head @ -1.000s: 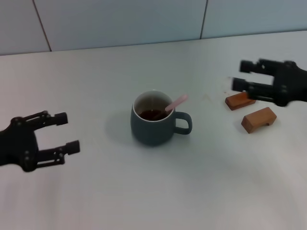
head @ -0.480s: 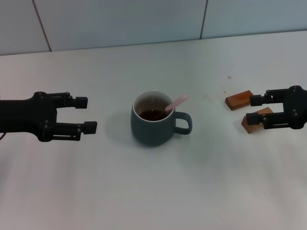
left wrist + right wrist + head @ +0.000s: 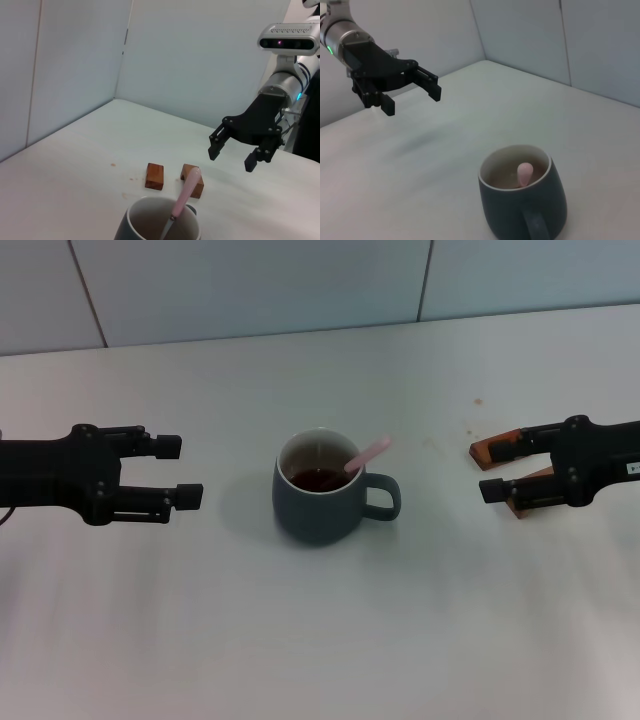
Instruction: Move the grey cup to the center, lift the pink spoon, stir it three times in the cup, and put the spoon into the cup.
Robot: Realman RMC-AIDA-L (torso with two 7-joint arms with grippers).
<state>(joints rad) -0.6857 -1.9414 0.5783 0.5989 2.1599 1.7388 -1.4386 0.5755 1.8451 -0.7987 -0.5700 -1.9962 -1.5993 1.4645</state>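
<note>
With the pink spoon (image 3: pixel 366 454) already leaning inside the grey cup (image 3: pixel 320 498), the main hazard from here is a stray contact: either arm swinging inward could clip the pale handle that sticks up past the rim on the cup's handle side, levering the spoon out or tipping the cup and spilling its dark liquid across the white table (image 3: pixel 330 640). The left gripper (image 3: pixel 178 472) hangs to the left of the cup, well apart from it, its jaws spread wide and holding nothing; the right gripper (image 3: pixel 494 472) sits well to the cup's right, jaws likewise parted and empty, raised well clear of the two brown wooden blocks (image 3: pixel 522 490), which it could nudge if it dips or retreats carelessly. That its lower finger is not actually touching the nearer block is hard to judge from the head view. The cup is a stout blue-grey mug with a white interior, standing upright near the middle of the table, its loop handle turned toward the right gripper. The spoon's bowl is sunk in the liquid and cannot be seen.
</note>
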